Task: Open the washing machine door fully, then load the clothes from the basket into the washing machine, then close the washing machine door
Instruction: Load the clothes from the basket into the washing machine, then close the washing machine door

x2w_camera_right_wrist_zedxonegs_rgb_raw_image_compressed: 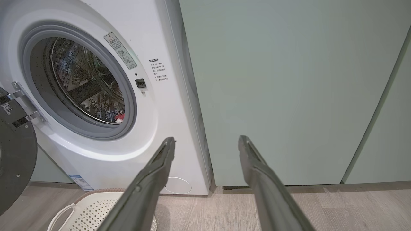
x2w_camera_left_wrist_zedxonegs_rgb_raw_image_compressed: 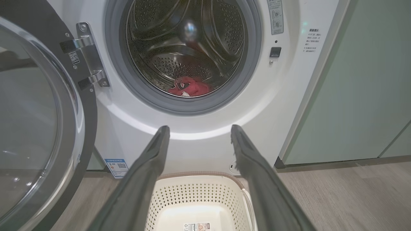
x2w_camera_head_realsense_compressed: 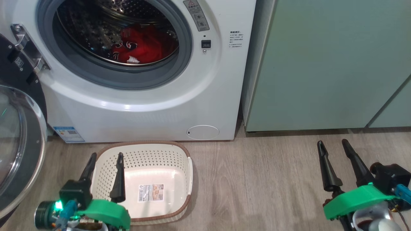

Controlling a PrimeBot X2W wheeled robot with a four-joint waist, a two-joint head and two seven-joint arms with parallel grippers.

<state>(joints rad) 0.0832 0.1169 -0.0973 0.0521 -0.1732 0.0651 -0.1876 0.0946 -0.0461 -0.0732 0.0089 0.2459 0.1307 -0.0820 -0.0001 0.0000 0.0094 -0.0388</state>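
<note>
Two steps look done: door [x2w_camera_head_realsense_compressed: 19, 128] stands wide, left of the left fingers [x2w_camera_head_realsense_compressed: 118, 179]; clothes [x2w_camera_head_realsense_compressed: 144, 45] lie in the drum [x2w_camera_head_realsense_compressed: 86, 29] ahead; basket [x2w_camera_head_realsense_compressed: 154, 158] sits bare beneath them. Left fingers and right fingers [x2w_camera_head_realsense_compressed: 327, 166] are apart, empty, likely freed for closing.

The head view looks forward and steeply down from above at the white front-loading washing machine [x2w_camera_head_realsense_compressed: 144, 109], the cream perforated plastic basket [x2w_camera_head_realsense_compressed: 154, 158] and the grey wood-grain floor [x2w_camera_head_realsense_compressed: 257, 179]; the left wrist view sits lower and nearer, just over the basket, facing straight into the drum along the left gripper [x2w_camera_left_wrist_zedxonegs_rgb_raw_image_compressed: 199, 127]; the right wrist view, along the right gripper [x2w_camera_right_wrist_zedxonegs_rgb_raw_image_compressed: 207, 139], stands further right, facing the pale green cabinet front [x2w_camera_right_wrist_zedxonegs_rgb_raw_image_compressed: 273, 80] with the machine at a slant; all three share the machine's front, the basket and the hinge edge of the round glossy black door [x2w_camera_head_realsense_compressed: 9, 80].
</note>
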